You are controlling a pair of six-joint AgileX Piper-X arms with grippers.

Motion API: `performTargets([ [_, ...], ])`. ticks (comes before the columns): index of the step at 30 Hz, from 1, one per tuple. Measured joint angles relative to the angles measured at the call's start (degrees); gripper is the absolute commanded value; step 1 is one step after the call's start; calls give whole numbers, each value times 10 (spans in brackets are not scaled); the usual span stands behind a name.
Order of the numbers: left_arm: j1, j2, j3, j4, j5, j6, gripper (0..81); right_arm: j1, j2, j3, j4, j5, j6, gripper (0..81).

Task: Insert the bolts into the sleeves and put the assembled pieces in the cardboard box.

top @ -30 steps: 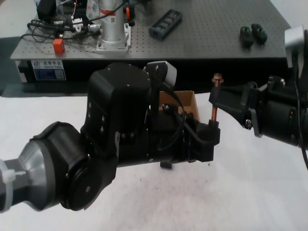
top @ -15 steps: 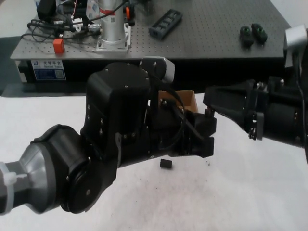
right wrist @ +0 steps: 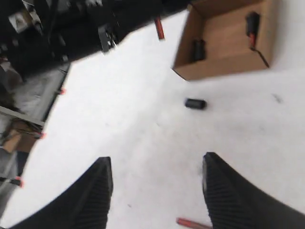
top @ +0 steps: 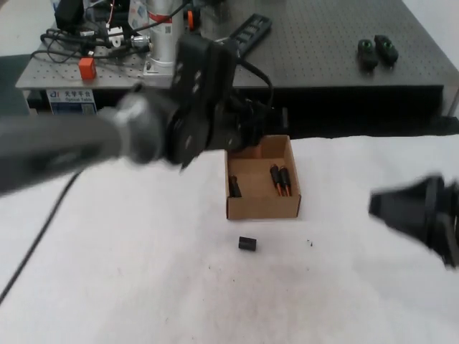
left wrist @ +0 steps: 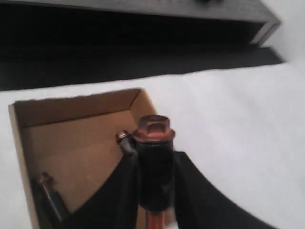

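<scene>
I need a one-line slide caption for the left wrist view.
Left jaws hold a sleeved bolt near the cardboard box, which contains assembled pieces.

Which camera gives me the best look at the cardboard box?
High view: nearly the whole cardboard box, open top and contents, from above. Left wrist view gives part of it behind the left tool holding a bolt. Right wrist view cuts part off.

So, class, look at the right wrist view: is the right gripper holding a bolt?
No, the right gripper is open, with white cloth and a bolt lying on it seen between.
</scene>
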Motion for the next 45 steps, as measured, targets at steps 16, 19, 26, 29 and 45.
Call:
performTargets([
  [16, 0, 186, -225, 199, 47, 5, 242, 0, -1, 0, 204, 123, -81, 417],
  [19, 0, 186, -230, 199, 48, -1, 358, 0, 1, 0, 204, 123, -83, 417],
  [26, 2, 145, -232, 230, 39, 8, 277, 32, 68, 0, 209, 123, -101, 417],
  [29, 7, 95, -232, 271, -13, 43, 233, 75, 121, -1, 198, 124, -118, 417],
  [45, 141, -314, 237, 221, -84, 98, 224, 208, 609, -364, 181, 227, -363, 377],
])
